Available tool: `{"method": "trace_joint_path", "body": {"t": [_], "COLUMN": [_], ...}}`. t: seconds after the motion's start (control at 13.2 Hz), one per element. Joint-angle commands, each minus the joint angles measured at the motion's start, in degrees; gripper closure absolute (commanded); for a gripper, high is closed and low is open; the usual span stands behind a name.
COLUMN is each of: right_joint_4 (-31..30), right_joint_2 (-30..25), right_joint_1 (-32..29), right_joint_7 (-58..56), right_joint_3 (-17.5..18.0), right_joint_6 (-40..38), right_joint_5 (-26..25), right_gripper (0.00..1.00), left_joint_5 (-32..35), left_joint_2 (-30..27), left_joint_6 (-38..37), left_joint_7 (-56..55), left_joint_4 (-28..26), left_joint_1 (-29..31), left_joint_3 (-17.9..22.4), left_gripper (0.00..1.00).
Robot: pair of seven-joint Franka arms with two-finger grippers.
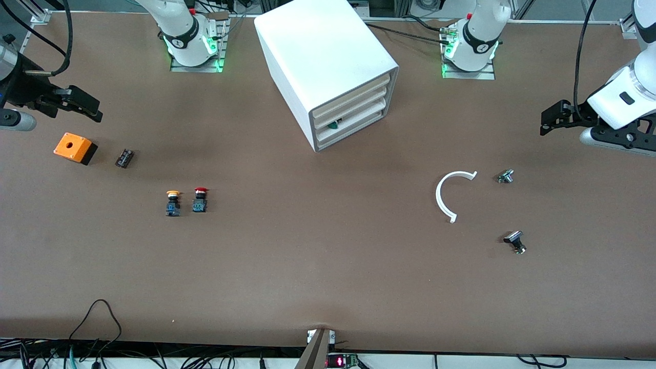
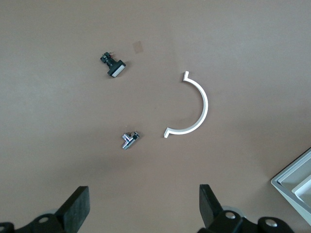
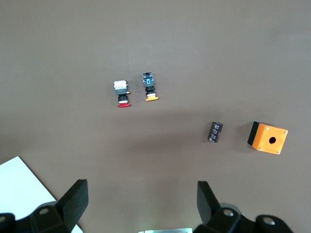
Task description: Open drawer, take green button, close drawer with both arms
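Front view shows a brown desk [image 1: 328, 277] with a white cabinet [image 1: 320, 61] at the upper middle of the frame, set at an angle between the two arm bases. Its three cream-fronted drawers face the lower right of the frame; the lowest drawer [image 1: 351, 128] sits shut or nearly so, and a small green shape at its front edge may be the button [image 1: 333, 124] (too small to be sure).

At the upper left edge of that frame the right claw [image 1: 77, 105] hangs over the desk just above an orange box [image 1: 75, 147], its fingers spread wide in the right wrist view [image 3: 141, 204]. Beside the box lies a small black part [image 1: 124, 158]. Lower, toward the frame's middle left, stand a yellow-capped button [image 1: 172, 203] and a red-capped button [image 1: 200, 199], side by side and just apart.

At the upper right edge the left claw [image 1: 556, 119] hangs over bare desk, fingers also wide in the left wrist view [image 2: 143, 211]. Below it lie a white curved strip [image 1: 448, 195], a small metal fitting [image 1: 506, 176] beside the strip's upper end, and a dark knob-like part [image 1: 515, 241] lower in the frame.
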Motion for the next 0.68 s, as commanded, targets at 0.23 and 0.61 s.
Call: {"method": "trace_joint_path", "body": {"t": [0.23, 0.61], "right_joint_4": [-3.9, -3.7], "right_joint_2": [-2.4, -1.9], "right_joint_1": [0.0, 0.0], "right_joint_7": [-0.2, -0.4], "right_joint_3": [-0.9, -0.8], "right_joint_6": [3.1, 1.9], "right_joint_5": [1.0, 0.9], "right_gripper": [0.01, 0.01], "left_joint_5": [1.1, 0.2], "left_joint_2": [3.5, 3.6], "left_joint_6": [-3.8, -7.9], "left_joint_7": [-0.7, -0.5], "left_joint_4": [5.4, 6.0], "left_joint_1": [-0.4, -0.3], "left_joint_3": [-0.6, -1.9], "left_gripper": [0.01, 0.01]}}
